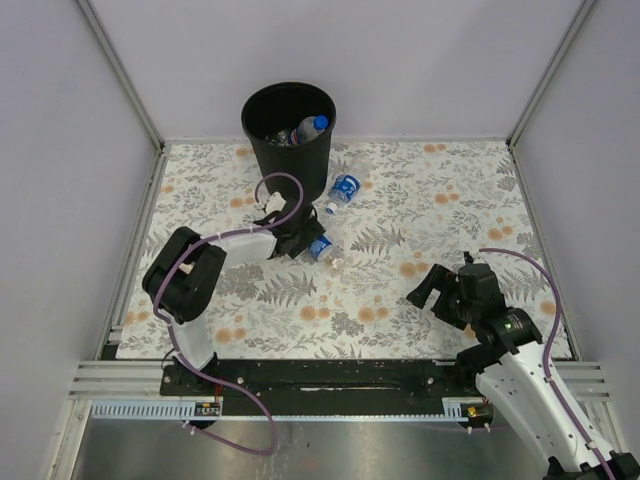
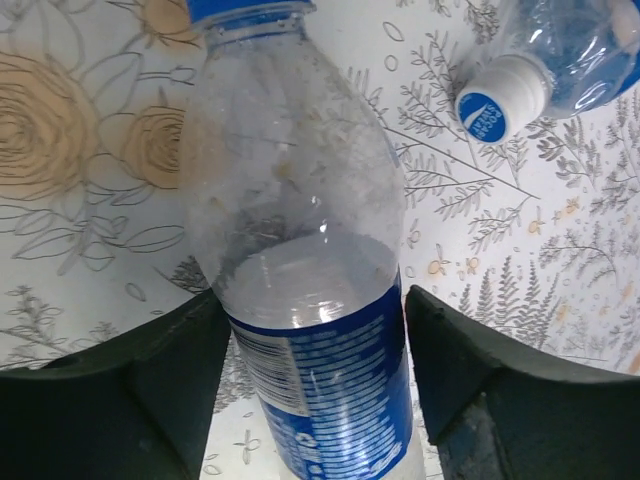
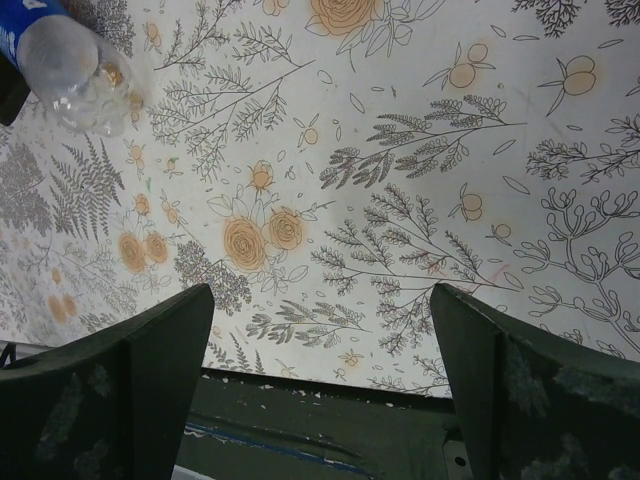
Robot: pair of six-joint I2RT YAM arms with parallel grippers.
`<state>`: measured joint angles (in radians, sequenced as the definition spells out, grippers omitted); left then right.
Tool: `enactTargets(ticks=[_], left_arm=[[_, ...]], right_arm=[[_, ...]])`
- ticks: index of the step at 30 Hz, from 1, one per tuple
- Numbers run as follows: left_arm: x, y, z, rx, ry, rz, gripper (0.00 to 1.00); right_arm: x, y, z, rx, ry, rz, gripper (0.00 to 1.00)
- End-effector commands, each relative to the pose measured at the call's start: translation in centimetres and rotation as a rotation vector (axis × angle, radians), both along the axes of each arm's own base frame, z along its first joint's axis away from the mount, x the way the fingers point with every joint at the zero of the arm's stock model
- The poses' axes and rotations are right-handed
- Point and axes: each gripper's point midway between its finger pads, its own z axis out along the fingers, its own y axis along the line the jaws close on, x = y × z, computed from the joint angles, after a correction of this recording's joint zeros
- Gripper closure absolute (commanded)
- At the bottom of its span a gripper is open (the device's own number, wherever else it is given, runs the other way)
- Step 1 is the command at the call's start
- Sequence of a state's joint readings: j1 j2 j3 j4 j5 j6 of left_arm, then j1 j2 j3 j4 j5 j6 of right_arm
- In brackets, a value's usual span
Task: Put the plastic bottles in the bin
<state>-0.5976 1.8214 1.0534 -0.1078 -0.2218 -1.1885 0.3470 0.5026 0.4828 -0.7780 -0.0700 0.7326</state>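
The black bin (image 1: 270, 150) stands at the back of the table with at least one blue-capped plastic bottle (image 1: 310, 128) inside. My left gripper (image 1: 303, 243) is closing around a clear bottle with a blue label (image 1: 323, 250), low over the mat just in front of the bin. In the left wrist view both fingers of the gripper (image 2: 315, 300) are at the bottle's sides (image 2: 300, 200). A second blue-labelled bottle (image 1: 344, 190) lies on the mat right of the bin; it also shows in the left wrist view (image 2: 570, 50). My right gripper (image 1: 425, 290) is open and empty (image 3: 320, 300).
The floral mat (image 1: 420, 220) covers the table, with white walls on three sides. The black base rail (image 3: 320, 420) lies under the right gripper at the near edge. The base of the bottle between the left gripper's fingers (image 3: 75, 65) shows at the far left of the right wrist view.
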Motion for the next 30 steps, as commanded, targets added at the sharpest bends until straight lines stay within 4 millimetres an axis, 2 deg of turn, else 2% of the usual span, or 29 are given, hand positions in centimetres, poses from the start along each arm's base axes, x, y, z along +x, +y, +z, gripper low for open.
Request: enactTargets(ticks=[1,2,5,9,12,13,17,19,22,23,24,27,30], left_arm=[[-0.2,1.5,1.9,0.033,-0.075,0.028,0.32],[-0.3,1.9,2.1,0.041,-0.082,0.034,0.39],[-1.1,3.2,2.7,0.063,-0.105,0.055,0.5],[-2.1,4.4,6.3,0.099,-0.181,0.023,0.65],[-2.6,4.7,10.8,0.135,-0.291,-0.074,1.0],[-2.7,4.8,13.0,0.147,-0.346,-0.104,1.0],[-2.8,5.3,24.0,0.194,-0.599,-0.214,1.0],[-2.0,6.5,28.9,0.289,-0.713,-0.199,1.0],[0.2,8.9,35.6,0.459,-0.839,-0.114,1.0],[1.0,8.9,37.2,0.494,-0.876,-0.142,1.0],[1.9,8.2,40.2,0.503,-0.933,-0.177,1.0],[4.6,7.7,44.3,0.595,-0.986,-0.213,1.0],[7.7,7.6,46.8,0.659,-1.056,-0.16,1.0]], right_arm=[[1.0,0.7,1.6,0.024,-0.047,0.013,0.01],[1.0,0.7,1.4,0.022,-0.042,0.016,0.01],[1.0,0.5,1.1,0.018,-0.037,0.001,0.01],[1.1,0.5,1.3,0.028,-0.044,-0.01,0.01],[1.3,0.5,1.4,0.031,-0.049,-0.016,0.0],[1.3,0.5,1.2,0.028,-0.046,-0.012,0.01],[1.4,0.5,1.1,0.023,-0.041,-0.016,0.01],[1.7,0.6,1.0,0.029,-0.05,-0.02,0.01],[1.8,1.4,1.0,0.06,-0.066,0.016,0.01],[2.0,1.6,1.1,0.066,-0.073,0.024,0.01],[2.0,1.7,1.1,0.063,-0.071,0.033,0.01],[2.1,1.7,1.5,0.048,-0.065,0.047,0.01],[2.1,1.4,1.8,0.032,-0.066,0.044,0.01]])
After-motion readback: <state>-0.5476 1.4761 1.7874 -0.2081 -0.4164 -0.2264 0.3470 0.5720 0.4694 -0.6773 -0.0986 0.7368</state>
